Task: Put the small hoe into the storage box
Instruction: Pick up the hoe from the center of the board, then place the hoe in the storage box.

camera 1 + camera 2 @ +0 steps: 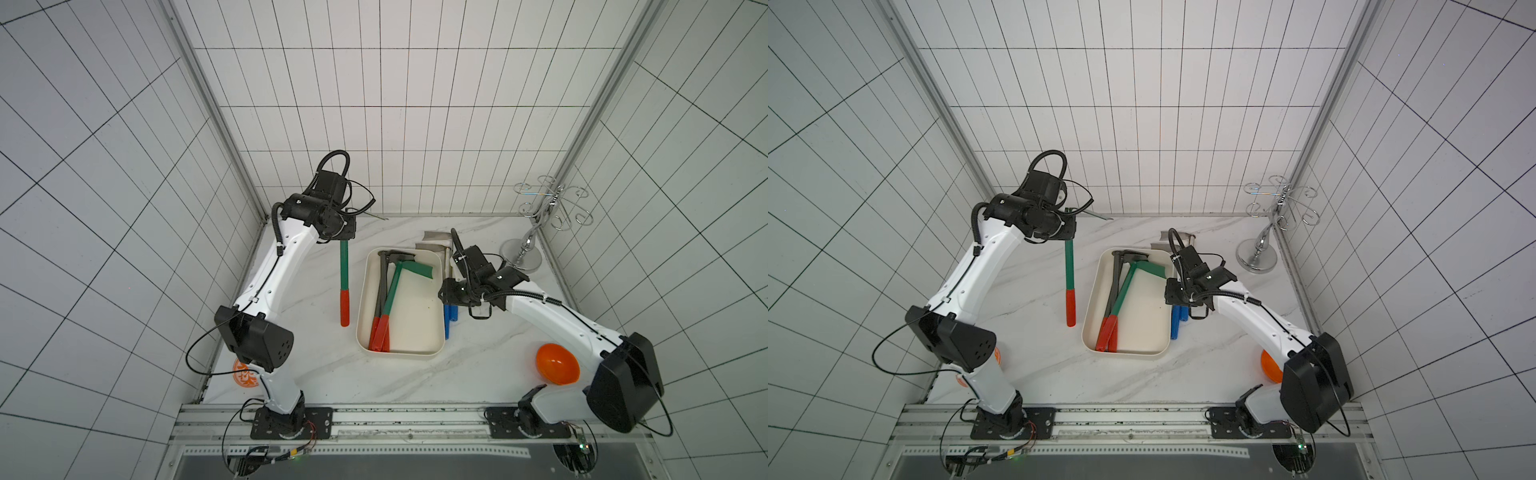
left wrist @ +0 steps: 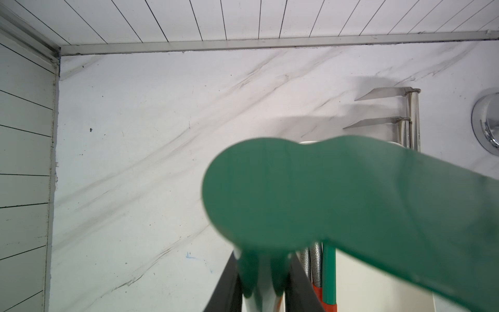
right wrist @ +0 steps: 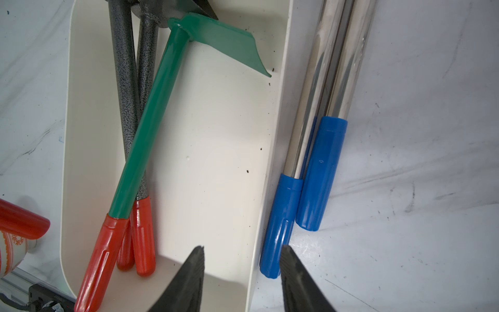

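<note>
Six hoes share one marble table [image 1: 415,382] with my two arms, one storage box [image 1: 415,328], one chrome stand [image 1: 521,254], one orange bowl and one orange-patterned white bowl. My left arm [image 1: 286,266] reaches toward the back wall and my right arm [image 1: 552,316] bends in over the box's right side. The box is cream-white and shallow, lying lengthwise at mid-table, and it holds three hoes: two grey hoes [image 1: 381,282] side by side along its left wall, and one green hoe [image 3: 151,121] laid slantwise across them, blade toward the back right corner. All three red grips are bunched at the near left corner. Two steel hoes [image 3: 332,67] with blue grips [image 3: 318,173] lie on the table just beside the box's right wall, outside it. The sixth, the small hoe [image 1: 344,274], is outside the box on its left, near it but apart. My left gripper [image 2: 263,281] is clamped on its green shaft close to the head, so the blade [image 2: 324,194] fills my left wrist view and the red grip points toward my base. I cannot tell whether that grip touches the table. My right gripper [image 3: 243,281] holds nothing; its fingers [image 3: 194,275] stand apart, one over the box floor, one over the table by a blue grip. The orange bowl sits at the near right, partly under my right arm.
</note>
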You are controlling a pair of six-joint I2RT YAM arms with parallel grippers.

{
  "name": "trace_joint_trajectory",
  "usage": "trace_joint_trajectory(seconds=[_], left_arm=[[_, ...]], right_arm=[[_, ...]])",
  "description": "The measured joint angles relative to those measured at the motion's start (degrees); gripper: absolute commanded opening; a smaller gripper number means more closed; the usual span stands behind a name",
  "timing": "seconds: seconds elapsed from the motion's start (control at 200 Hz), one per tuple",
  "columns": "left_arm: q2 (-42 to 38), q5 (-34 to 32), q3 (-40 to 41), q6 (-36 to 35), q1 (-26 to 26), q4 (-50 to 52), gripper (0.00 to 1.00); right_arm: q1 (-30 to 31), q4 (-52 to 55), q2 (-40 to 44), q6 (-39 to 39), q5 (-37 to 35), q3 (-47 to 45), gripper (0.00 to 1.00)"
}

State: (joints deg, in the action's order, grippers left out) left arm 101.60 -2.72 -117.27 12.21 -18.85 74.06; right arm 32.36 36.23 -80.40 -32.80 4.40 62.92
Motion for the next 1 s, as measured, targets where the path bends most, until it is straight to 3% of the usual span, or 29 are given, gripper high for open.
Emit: trace_joint_trajectory(seconds=[0.295,0.62,1.0], left_arm=[[0.55,-0.46,-3.26,1.09,-2.01,6.1,0.0],[4.26,-0.04,-8.96,2.84,-8.02,8.94,0.0],[10.78,1.75,-10.84,4.55,-12.52,9.84,0.0]], right_arm=[[0.0,-0.09,0.02,-0.22,-0.02,-1.27,0.47],[0.0,-0.42,0.28,-0.37,0.04,-1.73,0.47],[0.04,-5.2,8.57,-0.35,1.03,-3.67,0.47]])
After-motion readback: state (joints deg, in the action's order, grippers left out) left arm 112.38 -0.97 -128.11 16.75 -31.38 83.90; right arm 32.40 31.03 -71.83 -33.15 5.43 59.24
